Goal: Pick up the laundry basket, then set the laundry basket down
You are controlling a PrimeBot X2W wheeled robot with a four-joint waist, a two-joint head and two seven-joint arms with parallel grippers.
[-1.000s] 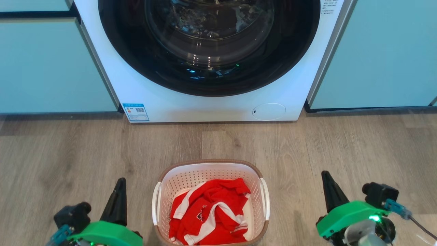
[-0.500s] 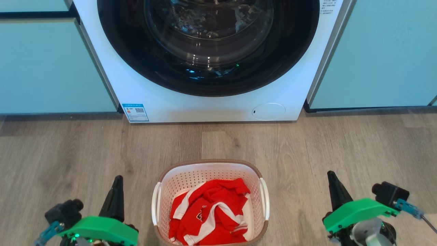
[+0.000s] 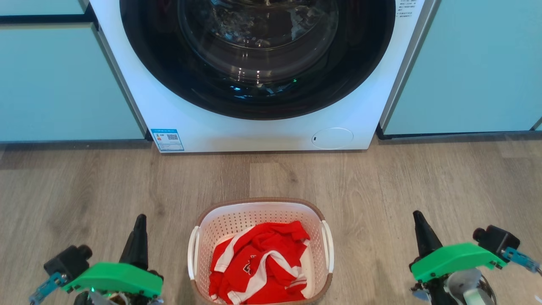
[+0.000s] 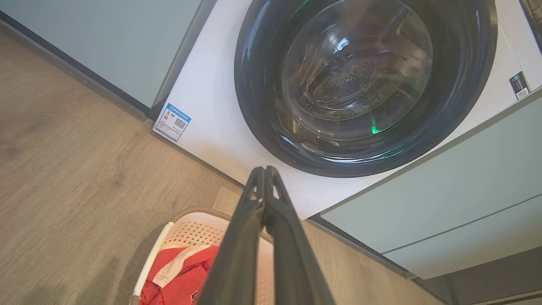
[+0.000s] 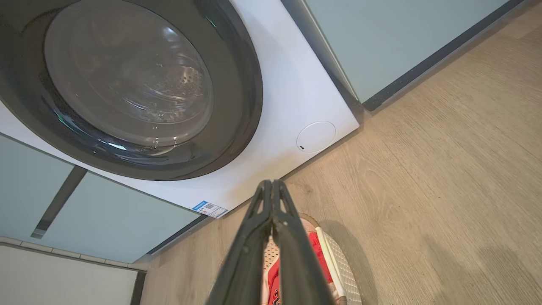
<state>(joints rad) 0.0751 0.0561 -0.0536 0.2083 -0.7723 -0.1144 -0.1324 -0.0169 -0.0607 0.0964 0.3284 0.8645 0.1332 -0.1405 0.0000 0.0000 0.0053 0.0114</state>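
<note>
On the grey-brown wooden plank floor point(image 3: 84, 190), in front of the white front-loading washing machine point(image 3: 271, 135), stands the small white perforated plastic laundry basket with a brown woven-look rim point(image 3: 258, 214). It sits upright and holds a crumpled red-and-white garment point(image 3: 258, 262).

The left pincer point(image 3: 139, 224) is well to the basket's left and the right pincer point(image 3: 420, 224) well to its right. Each has its two dark fingers pressed together, gripping nothing and touching nothing.

A basket standing on the floor with both arms off it fits two stages equally: one waiting to be lifted, or one already put back down. The pictures do not settle which.

Either way, good handling probably depends on the two white side handles point(image 3: 192, 252). An even hold on both sides would keep the basket level, so the garment stays inside and the light plastic does not twist.

The head view gives the layout: the gap on each side, and the basket centred below the dark round glass door point(image 3: 258, 55). The wrist views make the finger closure plain, with each pair meeting at the tips, with a narrow gap lower down. They also look up into the perforated steel drum behind the glass. Each wrist view catches one near corner of the basket beside its own fingers.
</note>
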